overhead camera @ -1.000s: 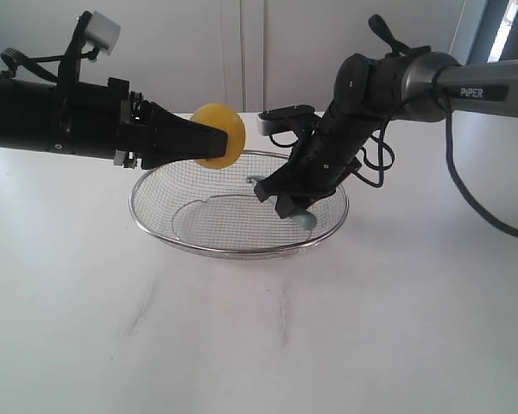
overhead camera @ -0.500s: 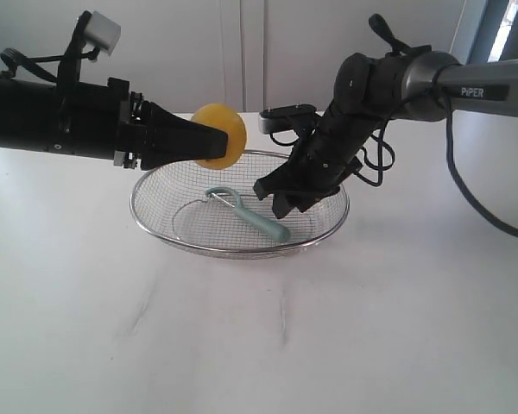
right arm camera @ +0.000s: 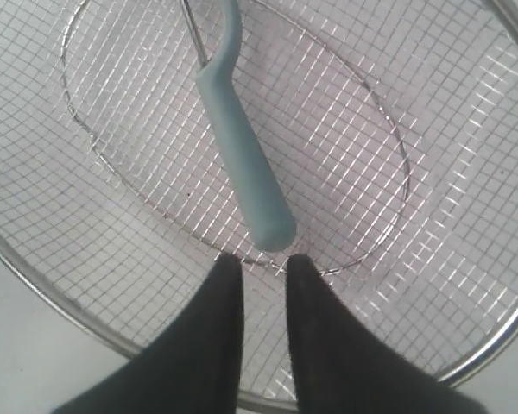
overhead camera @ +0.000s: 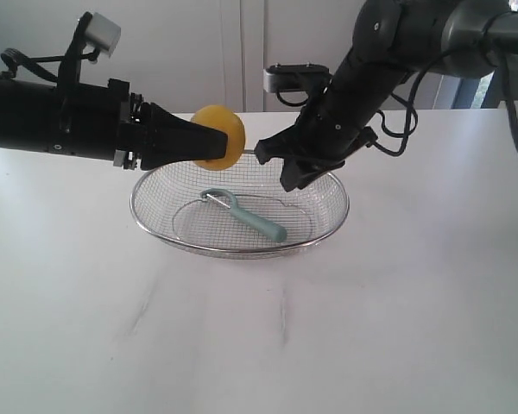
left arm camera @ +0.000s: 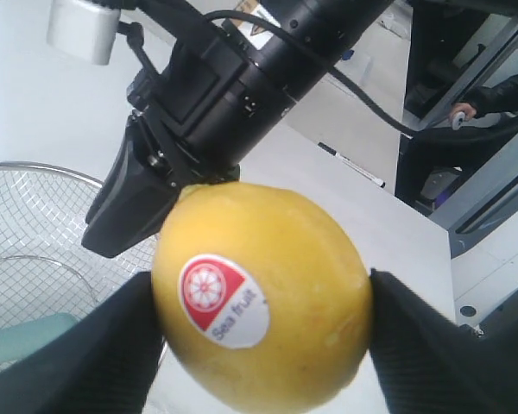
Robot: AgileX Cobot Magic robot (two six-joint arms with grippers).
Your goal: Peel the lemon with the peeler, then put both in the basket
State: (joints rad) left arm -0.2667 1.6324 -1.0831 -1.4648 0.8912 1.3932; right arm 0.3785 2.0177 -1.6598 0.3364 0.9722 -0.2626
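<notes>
My left gripper (overhead camera: 211,141) is shut on the yellow lemon (overhead camera: 230,128) and holds it in the air above the basket's back rim, a little left of its middle. The lemon (left arm camera: 268,293) shows its red-and-white sticker between the black fingers (left arm camera: 95,362). The teal-handled peeler (overhead camera: 252,216) lies loose on the floor of the wire mesh basket (overhead camera: 143,222). My right gripper (overhead camera: 290,179) hovers over the basket's back right part, above the peeler. In the right wrist view its jaws (right arm camera: 263,259) stand a narrow gap apart with nothing between them, just short of the peeler (right arm camera: 240,159) handle's end.
The basket (right arm camera: 115,335) stands on a white table (overhead camera: 268,336). White cabinet doors (overhead camera: 242,52) rise behind the table. A black cable (overhead camera: 483,207) trails from the right arm over the table's right side.
The right gripper let go of the peeler, which now lies flat in the basket, then lifted up out of the basket with its jaws narrowed. The left arm and lemon stayed put.
</notes>
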